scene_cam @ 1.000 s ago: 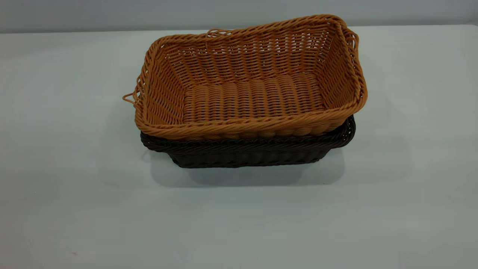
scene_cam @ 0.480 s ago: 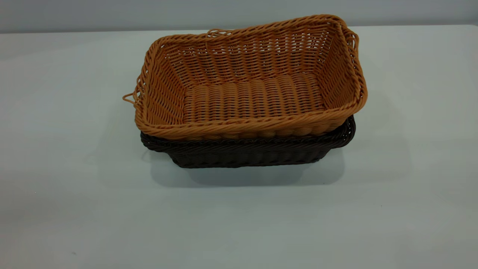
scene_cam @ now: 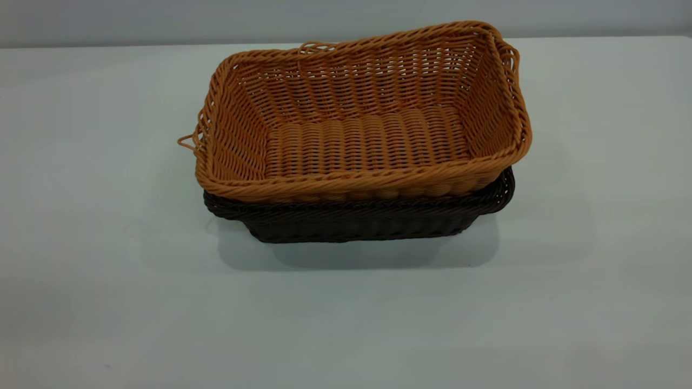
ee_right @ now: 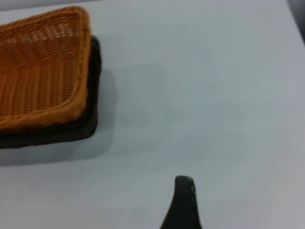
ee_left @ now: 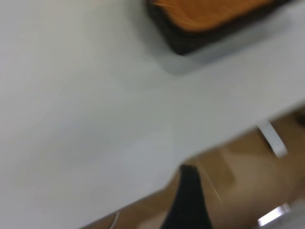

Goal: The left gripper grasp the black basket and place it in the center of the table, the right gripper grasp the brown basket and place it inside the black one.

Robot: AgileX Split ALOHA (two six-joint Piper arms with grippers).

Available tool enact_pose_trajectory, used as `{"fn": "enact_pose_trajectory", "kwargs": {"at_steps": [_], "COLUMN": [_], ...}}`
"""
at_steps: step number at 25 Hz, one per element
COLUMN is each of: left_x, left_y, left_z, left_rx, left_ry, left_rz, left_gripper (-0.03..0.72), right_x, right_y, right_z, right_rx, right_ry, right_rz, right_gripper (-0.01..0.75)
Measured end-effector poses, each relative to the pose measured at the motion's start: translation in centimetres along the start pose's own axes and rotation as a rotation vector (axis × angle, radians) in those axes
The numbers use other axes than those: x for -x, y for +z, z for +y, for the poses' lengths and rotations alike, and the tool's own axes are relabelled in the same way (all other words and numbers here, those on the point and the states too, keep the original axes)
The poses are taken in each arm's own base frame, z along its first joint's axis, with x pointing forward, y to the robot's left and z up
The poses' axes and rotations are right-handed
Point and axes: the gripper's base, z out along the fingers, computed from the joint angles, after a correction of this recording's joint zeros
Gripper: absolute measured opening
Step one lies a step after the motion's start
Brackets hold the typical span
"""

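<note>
The brown basket (scene_cam: 362,119) sits nested in the black basket (scene_cam: 357,221) – task looks finished; both grippers clear, jaw state unreadable – just park

Soft, even overhead light; the black basket (scene_cam: 357,221) casts a faint shadow on the table (scene_cam: 108,270). The left wrist view is heavily blurred, possibly from motion.

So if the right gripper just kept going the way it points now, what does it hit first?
Probably bare table. Only one finger of the right gripper shows, and nothing lies ahead of it. The brown basket, nested in the black basket, sits well off to the side. Depth is hard to judge.
</note>
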Motion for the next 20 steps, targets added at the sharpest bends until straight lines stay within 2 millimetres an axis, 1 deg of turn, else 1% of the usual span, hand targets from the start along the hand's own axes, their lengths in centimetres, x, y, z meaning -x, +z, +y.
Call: {"fn": "enact_pose_trajectory", "kwargs": {"at_steps": [6, 9, 14, 20], "left_x": [-0.53, -0.53, -0.52, -0.51], "left_y": [-0.44, -0.42, -0.39, -0.38], "left_z": [-0.6, -0.81, -1.0, -1.07], "left_rx": [0.237, 0.312, 0.373, 0.394], "left_ry": [-0.207, -0.27, -0.324, -0.344], "left_rz": [-0.059, -0.065, -0.07, -0.072], "left_gripper": [0.542, 0.542, 0.542, 0.542], "right_x": [-0.31, -0.32, -0.32, -0.32], "right_y": [-0.42, -0.43, -0.43, -0.43], "right_z": [0.01, 0.01, 0.02, 0.03], "right_rx": [-0.004, -0.002, 0.0, 0.0], "right_ry": [0.005, 0.004, 0.004, 0.004], "right_rz": [-0.039, -0.039, -0.039, -0.039], "right_gripper": [0.549, 0.549, 0.549, 0.549]}}
